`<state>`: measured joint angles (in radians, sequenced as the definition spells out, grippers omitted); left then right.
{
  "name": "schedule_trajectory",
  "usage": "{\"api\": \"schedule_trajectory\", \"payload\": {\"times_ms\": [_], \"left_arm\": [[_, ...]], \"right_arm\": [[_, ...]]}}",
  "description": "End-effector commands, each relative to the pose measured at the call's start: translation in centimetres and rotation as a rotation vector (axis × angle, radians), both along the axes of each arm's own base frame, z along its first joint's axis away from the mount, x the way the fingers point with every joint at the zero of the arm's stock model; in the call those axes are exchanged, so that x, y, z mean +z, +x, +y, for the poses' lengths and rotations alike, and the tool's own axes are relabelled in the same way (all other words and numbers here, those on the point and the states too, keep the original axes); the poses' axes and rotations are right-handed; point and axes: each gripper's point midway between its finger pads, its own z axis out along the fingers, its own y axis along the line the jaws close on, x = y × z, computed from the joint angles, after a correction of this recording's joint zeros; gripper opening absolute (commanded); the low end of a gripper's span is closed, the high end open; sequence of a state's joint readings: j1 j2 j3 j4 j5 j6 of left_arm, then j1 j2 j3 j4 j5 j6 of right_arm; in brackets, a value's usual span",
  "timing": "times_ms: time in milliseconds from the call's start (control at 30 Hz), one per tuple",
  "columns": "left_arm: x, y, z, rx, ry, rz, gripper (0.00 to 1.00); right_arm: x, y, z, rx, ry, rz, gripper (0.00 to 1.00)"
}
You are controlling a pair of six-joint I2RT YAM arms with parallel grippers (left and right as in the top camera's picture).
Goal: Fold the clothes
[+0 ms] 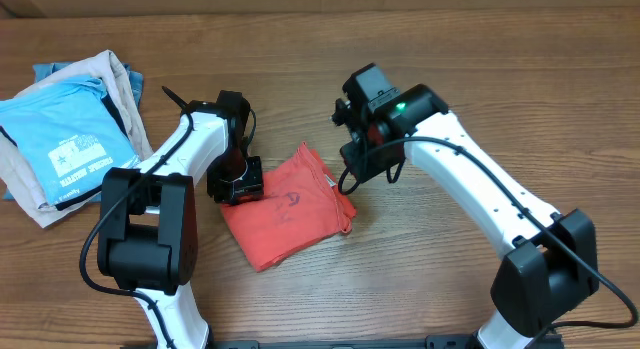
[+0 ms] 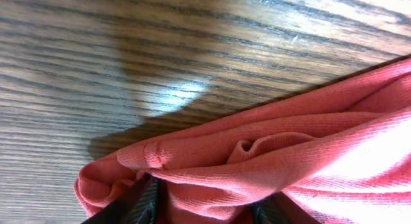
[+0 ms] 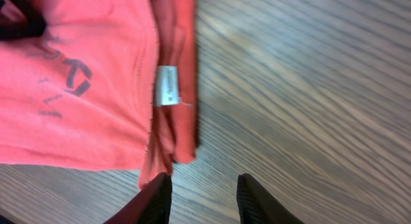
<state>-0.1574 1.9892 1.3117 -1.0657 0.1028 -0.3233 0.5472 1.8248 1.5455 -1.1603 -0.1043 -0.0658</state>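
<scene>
The clothes, a coral-red T-shirt, lie folded into a small packet in the middle of the table. My left gripper is at the packet's left edge. In the left wrist view that gripper is part open around a bunched fold of the clothes, with dark fingers on either side of the cloth. My right gripper hovers by the packet's upper right corner. In its own view it stands open over bare wood, just below the clothes' edge. The dark lettering and a white tag show.
A pile of other garments lies at the far left, a light blue printed T-shirt on top of beige cloth. Bare wooden table surrounds the red packet, and both arm bases stand at the front edge.
</scene>
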Motion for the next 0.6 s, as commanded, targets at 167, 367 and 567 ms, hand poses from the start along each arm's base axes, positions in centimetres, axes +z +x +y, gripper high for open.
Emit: {"api": "schedule_trajectory", "payload": {"times_ms": [167, 367, 567], "left_arm": [[0.0, 0.6, 0.6, 0.001, 0.035, -0.018, 0.49], [0.0, 0.6, 0.6, 0.002, 0.034, -0.018, 0.49], [0.0, 0.6, 0.6, 0.002, 0.034, -0.018, 0.49]], "right_arm": [[-6.0, -4.1, 0.8, 0.085, -0.028, 0.096, 0.42], [-6.5, -5.6, 2.1, 0.139, -0.031, 0.1, 0.43], [-6.4, -7.2, 3.3, 0.18, -0.01, 0.135, 0.44]]}}
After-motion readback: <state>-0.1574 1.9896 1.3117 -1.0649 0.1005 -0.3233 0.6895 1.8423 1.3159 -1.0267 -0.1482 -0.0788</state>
